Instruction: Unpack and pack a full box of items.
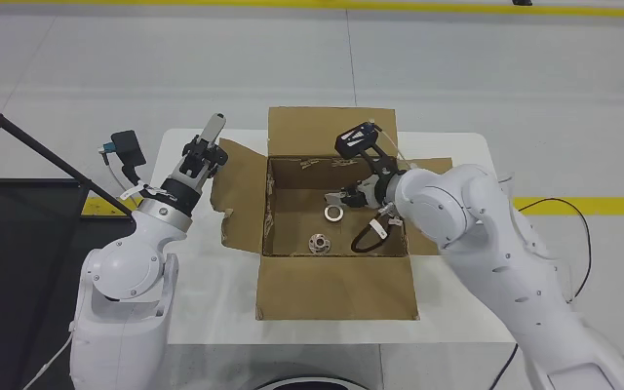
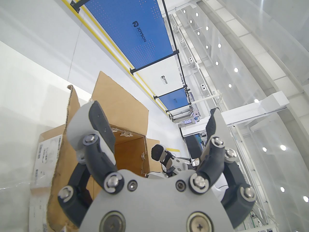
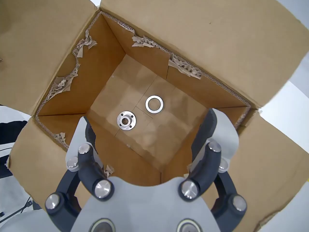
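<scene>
Right wrist view: ring [image 3: 154, 104] beneath claw [image 3: 147, 115]

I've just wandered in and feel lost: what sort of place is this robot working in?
Probably an industrial hall or test floor: yellow floor lines mark out zones, blue partition panels stand along one of them, and rows of ceiling lights sit high overhead.

White table [image 1: 444, 144]; yellow floor line [image 1: 570, 204]; blue perforated panels [image 2: 135, 25]; small black device [image 1: 128, 147] beside table.
</scene>
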Robot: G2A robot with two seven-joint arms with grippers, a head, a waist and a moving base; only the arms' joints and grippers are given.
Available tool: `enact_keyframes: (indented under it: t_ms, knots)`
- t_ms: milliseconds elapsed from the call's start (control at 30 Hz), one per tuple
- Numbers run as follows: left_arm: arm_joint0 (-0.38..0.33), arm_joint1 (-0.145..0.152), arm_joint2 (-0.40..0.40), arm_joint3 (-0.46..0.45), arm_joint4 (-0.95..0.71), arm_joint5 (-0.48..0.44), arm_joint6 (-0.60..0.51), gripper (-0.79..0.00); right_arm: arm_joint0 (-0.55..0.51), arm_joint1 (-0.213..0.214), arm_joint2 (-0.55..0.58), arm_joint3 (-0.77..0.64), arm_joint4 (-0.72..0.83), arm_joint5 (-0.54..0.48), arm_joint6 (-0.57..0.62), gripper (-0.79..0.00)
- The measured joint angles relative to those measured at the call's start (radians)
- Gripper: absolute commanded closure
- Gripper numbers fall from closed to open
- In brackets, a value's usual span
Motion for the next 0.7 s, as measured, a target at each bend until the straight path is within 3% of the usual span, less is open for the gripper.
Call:
enact_keyframes:
  t_ms: [267, 300, 333, 500, 700]
  knots:
    - [0.0, 0.0, 0.0, 0.0, 0.0, 0.0, 0.0, -0.785, 0.112, -0.076, -0.169, 0.211, 0.052, 0.046, -0.007, -0.785]
    - [0.0, 0.0, 0.0, 0.0, 0.0, 0.0, 0.0, -0.785, 0.12, -0.084, -0.183, 0.229, 0.054, 0.052, -0.01, -0.763]
    - [0.0, 0.0, 0.0, 0.0, 0.0, 0.0, 0.0, -0.785, 0.126, -0.091, -0.195, 0.245, 0.055, 0.057, -0.012, -0.68]
    - [0.0, 0.0, 0.0, 0.0, 0.0, 0.0, 0.0, -0.785, 0.147, -0.12, -0.241, 0.304, 0.034, 0.093, -0.017, -0.413]
    - [0.0, 0.0, 0.0, 0.0, 0.0, 0.0, 0.0, -0.785, 0.15, -0.145, -0.287, 0.346, -0.026, 0.146, 0.001, -0.351]
